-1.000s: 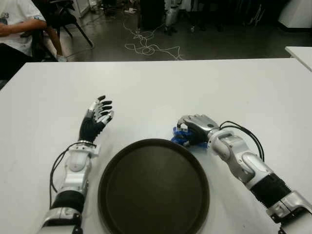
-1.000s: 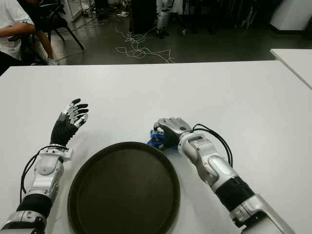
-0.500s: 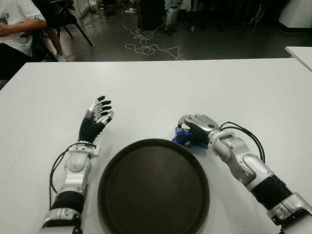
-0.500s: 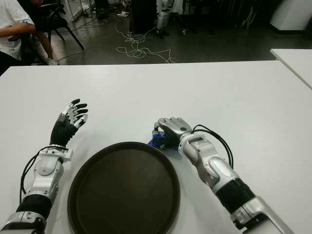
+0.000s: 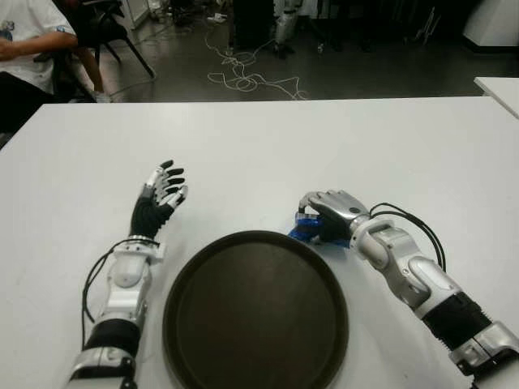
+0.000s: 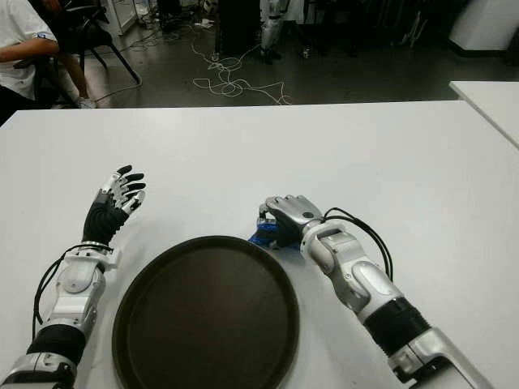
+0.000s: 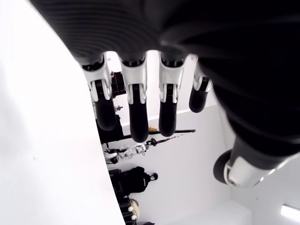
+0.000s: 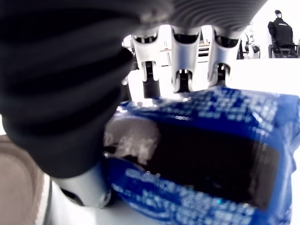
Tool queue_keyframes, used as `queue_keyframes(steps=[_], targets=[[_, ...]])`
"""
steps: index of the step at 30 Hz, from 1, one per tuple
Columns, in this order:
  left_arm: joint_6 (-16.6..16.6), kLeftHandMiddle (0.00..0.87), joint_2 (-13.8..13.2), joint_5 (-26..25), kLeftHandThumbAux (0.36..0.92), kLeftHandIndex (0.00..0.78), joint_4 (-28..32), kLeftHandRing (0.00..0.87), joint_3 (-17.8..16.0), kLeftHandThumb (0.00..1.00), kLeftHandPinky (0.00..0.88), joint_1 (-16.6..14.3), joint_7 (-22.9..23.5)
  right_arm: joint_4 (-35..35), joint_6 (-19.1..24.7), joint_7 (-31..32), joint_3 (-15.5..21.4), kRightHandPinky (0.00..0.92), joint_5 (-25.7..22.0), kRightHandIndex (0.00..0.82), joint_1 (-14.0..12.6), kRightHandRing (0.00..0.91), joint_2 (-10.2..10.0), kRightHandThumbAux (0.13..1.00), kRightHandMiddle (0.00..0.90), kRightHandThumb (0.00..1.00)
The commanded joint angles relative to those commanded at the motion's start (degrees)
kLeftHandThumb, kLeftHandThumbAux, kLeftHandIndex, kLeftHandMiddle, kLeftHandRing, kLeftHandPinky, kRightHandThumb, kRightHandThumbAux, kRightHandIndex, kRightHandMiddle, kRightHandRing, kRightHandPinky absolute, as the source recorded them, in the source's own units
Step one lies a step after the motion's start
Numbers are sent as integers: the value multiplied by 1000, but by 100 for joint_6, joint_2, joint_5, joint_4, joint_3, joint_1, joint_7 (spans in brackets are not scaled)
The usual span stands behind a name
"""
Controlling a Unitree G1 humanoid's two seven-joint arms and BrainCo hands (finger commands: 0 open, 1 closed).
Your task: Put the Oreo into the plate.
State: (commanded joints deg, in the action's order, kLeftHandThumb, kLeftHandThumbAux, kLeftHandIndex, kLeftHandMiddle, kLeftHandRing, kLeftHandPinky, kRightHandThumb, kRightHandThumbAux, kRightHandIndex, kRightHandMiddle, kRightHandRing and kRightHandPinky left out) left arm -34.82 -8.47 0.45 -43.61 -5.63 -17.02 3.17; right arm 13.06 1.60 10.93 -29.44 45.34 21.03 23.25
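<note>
A blue Oreo pack (image 5: 306, 229) lies on the white table (image 5: 324, 146) just beyond the far right rim of the round dark plate (image 5: 255, 312). My right hand (image 5: 324, 212) covers the pack from above with its fingers curled around it; the right wrist view shows the blue wrapper (image 8: 201, 150) filling the space under the fingers (image 8: 180, 61). The pack shows only partly under the hand. My left hand (image 5: 160, 194) is to the left of the plate, fingers spread and holding nothing (image 7: 136, 108).
A person in a white shirt (image 5: 28, 40) sits beyond the table's far left corner. Cables (image 5: 243, 77) lie on the floor behind the table. A second white table's corner (image 5: 499, 89) shows at the right.
My right hand and the Oreo pack have shifted slightly to the right. The left hand has not moved.
</note>
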Motion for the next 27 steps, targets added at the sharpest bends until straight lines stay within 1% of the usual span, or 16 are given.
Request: queue_keyframes(steps=[4, 6, 10, 16, 20, 22, 27], targets=[[-17, 223, 5, -25, 617, 121, 15, 213, -2, 70, 178, 13, 32, -13, 20, 53, 34, 713, -7, 548, 2, 739, -12, 877, 732, 182], [-19, 222, 8, -46, 622, 121, 19, 213, -4, 67, 178, 13, 60, -9, 33, 76, 45, 719, -9, 551, 4, 743, -22, 877, 737, 180], [-21, 215, 4, -84, 628, 119, -5, 209, -8, 55, 178, -3, 128, 12, 45, 94, 64, 725, -12, 566, 8, 750, -43, 874, 745, 182], [-11, 212, 6, -121, 626, 109, -29, 198, -19, 50, 162, -19, 196, 39, 49, 62, 88, 739, 6, 563, 13, 756, -63, 872, 750, 197], [-1, 214, 17, -108, 633, 106, -3, 199, -16, 52, 167, -14, 171, 43, 76, -37, 123, 745, 38, 574, 13, 761, -78, 877, 756, 190], [-10, 217, 18, -101, 629, 109, -9, 206, -14, 60, 178, -16, 161, 36, 76, -114, 155, 750, 37, 585, 10, 766, -86, 882, 763, 201], [-11, 211, 18, -109, 613, 110, -24, 202, -16, 65, 162, -22, 171, 35, 54, -286, 234, 751, -3, 600, 9, 764, -101, 879, 762, 223]])
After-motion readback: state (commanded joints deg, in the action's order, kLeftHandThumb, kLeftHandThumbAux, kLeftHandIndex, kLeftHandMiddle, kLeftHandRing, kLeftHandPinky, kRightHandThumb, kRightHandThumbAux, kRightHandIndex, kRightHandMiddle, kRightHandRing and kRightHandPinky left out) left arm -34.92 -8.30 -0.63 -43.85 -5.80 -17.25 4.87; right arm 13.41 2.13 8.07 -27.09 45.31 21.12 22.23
